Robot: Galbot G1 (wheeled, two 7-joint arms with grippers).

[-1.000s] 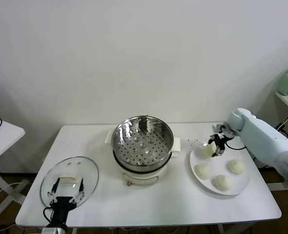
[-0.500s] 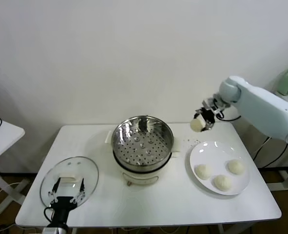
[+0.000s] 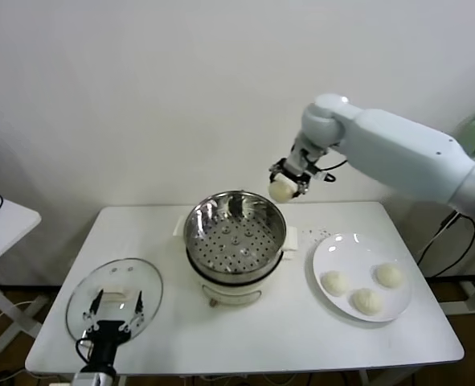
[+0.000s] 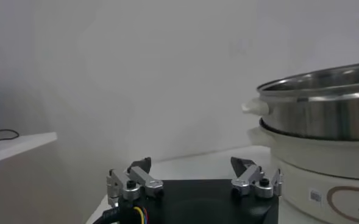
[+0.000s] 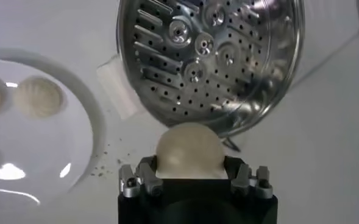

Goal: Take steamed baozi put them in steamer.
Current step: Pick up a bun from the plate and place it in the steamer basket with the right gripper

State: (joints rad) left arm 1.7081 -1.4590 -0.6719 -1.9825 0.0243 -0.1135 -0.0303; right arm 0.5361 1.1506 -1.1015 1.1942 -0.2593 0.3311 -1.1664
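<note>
- Steamer [image 3: 235,235]: shiny perforated steel basket on a white cooker base, mid-table; no buns inside.
- Right gripper [image 3: 285,181]: raised in the air just above the steamer's back right rim, fingers [image 5: 144,175] closed partway against both sides of one bun [image 3: 281,190], which bulges out between them.
- Plate [image 3: 333,249]: white, round, to the right of the steamer, well apart from the gripper; three buns [image 3: 366,301] rest on it.
- Glass lid [image 3: 115,299]: flat on the table, front left of the steamer.
- Left gripper [image 4: 194,181]: low over the lid, left of the steamer, fingers spread wide with nothing between them.
</note>
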